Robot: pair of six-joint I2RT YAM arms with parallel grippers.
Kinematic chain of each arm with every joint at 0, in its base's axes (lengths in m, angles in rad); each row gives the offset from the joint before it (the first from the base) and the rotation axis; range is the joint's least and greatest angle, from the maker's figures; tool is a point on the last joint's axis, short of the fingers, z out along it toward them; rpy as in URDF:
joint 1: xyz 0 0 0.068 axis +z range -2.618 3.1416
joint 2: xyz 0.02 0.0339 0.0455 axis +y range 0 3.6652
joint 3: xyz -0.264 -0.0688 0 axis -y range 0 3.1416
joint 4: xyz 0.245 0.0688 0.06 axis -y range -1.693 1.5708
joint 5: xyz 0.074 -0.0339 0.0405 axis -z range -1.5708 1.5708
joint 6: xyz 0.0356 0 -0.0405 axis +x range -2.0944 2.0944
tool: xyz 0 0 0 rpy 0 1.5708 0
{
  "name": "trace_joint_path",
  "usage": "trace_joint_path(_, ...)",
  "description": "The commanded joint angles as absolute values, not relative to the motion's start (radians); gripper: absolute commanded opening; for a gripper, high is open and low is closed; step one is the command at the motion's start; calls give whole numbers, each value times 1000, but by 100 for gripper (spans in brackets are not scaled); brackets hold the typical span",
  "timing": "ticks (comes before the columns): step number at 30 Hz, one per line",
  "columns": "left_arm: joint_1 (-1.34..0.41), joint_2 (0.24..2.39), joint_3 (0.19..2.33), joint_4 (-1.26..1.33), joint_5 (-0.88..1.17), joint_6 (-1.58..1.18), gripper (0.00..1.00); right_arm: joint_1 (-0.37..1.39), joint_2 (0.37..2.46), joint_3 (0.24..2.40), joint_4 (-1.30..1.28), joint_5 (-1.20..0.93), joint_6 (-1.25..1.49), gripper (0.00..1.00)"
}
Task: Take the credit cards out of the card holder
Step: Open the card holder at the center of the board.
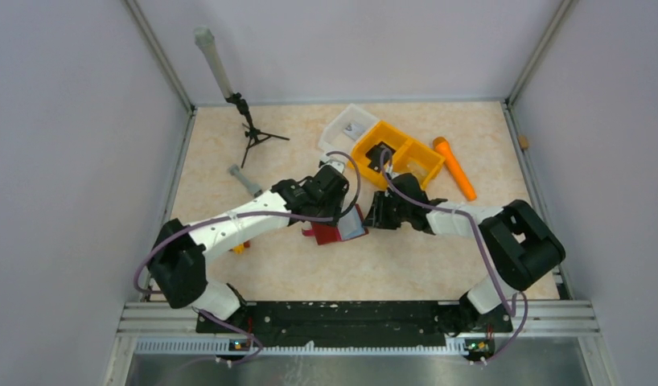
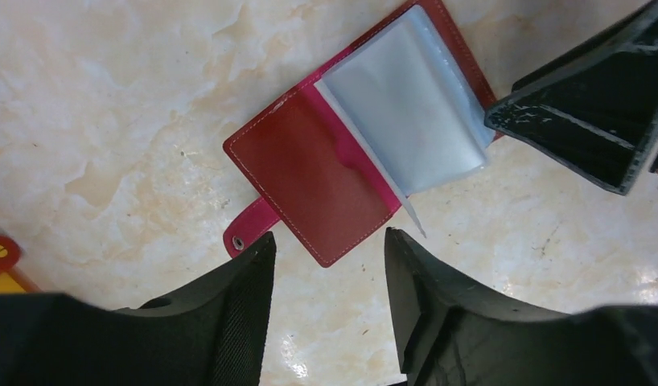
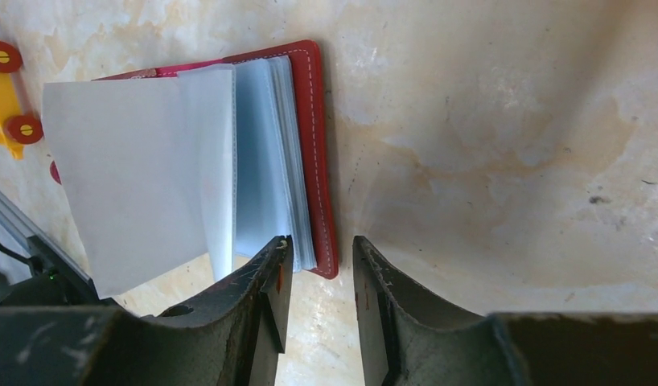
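Where the two arms meet at mid-table (image 1: 406,265): one card holder (image 2: 310,181), dark red, lying open, pale clear sleeves fanned upward. Left gripper (image 2: 329,241): released, jaws wide apart at the strap-side edge, gripping nothing. Right gripper (image 3: 322,245): jaws narrowly parted, empty, just beside the cover's corner.

The card holder (image 2: 310,189) is dark red with pale stitching round its edge, and its sleeves (image 2: 406,104) are milky grey-blue. The worktop (image 2: 108,96) is cream, marbled with tan veins. My left pincer's fingers (image 2: 229,322) are matte black.
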State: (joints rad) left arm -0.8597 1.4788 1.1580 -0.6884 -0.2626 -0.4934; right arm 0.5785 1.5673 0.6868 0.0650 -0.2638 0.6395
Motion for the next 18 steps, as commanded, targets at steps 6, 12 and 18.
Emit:
trace_joint_path(6, -793, 1514, 1058, -572, -178, -492, 41, 577, 1620, 707, 108, -260, 655, 32)
trace_joint_path(12, -744, 1571, 1012, -454, -84, -480, 29, 576, 1638, 701, 163, -321, 681, 26)
trace_joint_path(18, -683, 1632, 961, -388, -19, -454, 10, 569, 1596, 640, 319, -408, 750, 13)
